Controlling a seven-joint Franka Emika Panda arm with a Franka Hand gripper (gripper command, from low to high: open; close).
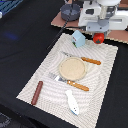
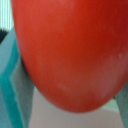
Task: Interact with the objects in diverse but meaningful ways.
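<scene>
My gripper (image 1: 99, 34) hangs over the far edge of the striped placemat (image 1: 50, 80) and is shut on the red tomato-like ball (image 1: 99, 37), held just above the mat. In the wrist view the red ball (image 2: 70, 50) fills nearly the whole picture. The light blue carton-shaped block (image 1: 78, 38) stands on the mat just to the exterior view's left of the ball; a teal edge of it shows in the wrist view (image 2: 7, 90). The dark brown sausage-like stick (image 1: 37, 92) lies at the mat's near left. The white-and-blue fish-like piece (image 1: 72, 101) lies at the mat's near edge.
A round tan plate (image 1: 73, 68) sits mid-mat. A wooden-handled knife (image 1: 91, 61) lies behind it and a wooden-handled fork (image 1: 75, 85) in front. A brown cardboard sheet (image 1: 117, 34) and a dark round object (image 1: 70, 12) lie behind the mat on the black table.
</scene>
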